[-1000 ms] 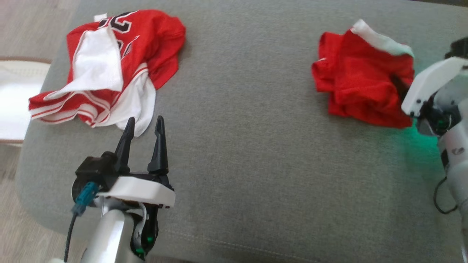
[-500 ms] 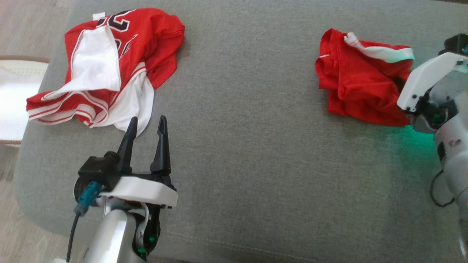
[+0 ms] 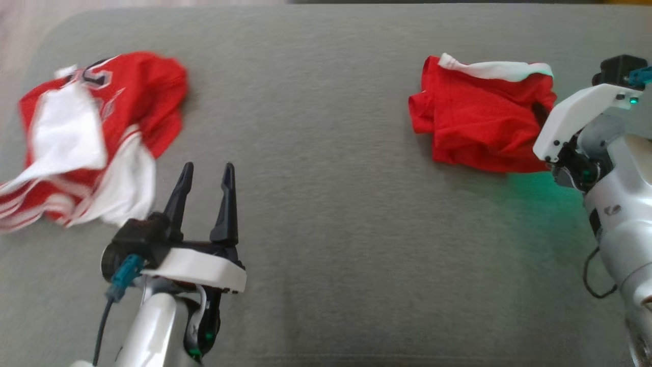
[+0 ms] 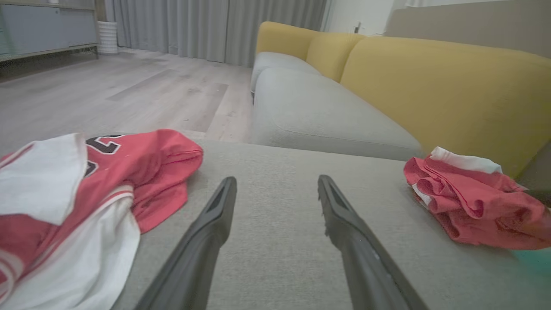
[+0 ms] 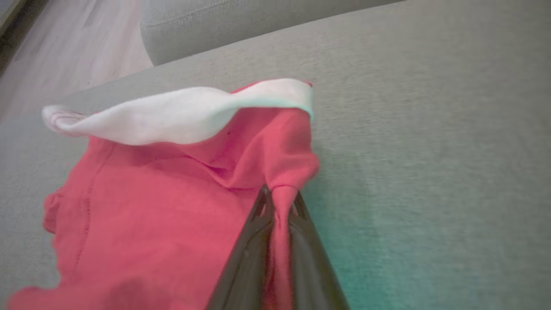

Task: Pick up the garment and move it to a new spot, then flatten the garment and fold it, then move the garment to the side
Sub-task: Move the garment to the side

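A crumpled red garment [image 3: 473, 122] with a white band along its far edge lies at the right of the grey sofa cushion [image 3: 331, 178]. My right gripper [image 5: 280, 191] is shut on a pinch of red cloth at the garment's [image 5: 163, 206] right edge, which is drawn up into a peak. In the head view this gripper [image 3: 541, 113] meets the cloth from the right, its fingers mostly hidden under the white wrist cover. My left gripper [image 3: 208, 171] hovers open over bare cushion at the lower left, with nothing between its fingers [image 4: 215, 215]. The garment [image 4: 473, 202] lies far to its right.
A second red and white jersey [image 3: 91, 132] with dark numbers lies bunched at the left edge of the cushion, just left of my left gripper. A yellow backrest [image 4: 430, 77] runs behind the seat. Wooden floor [image 4: 107, 94] lies beyond the left end.
My right gripper has shut on the red garment's right edge and lifted it, drawing the white band out straight. The head camera has turned, so everything sits further left. The left arm has moved a little.
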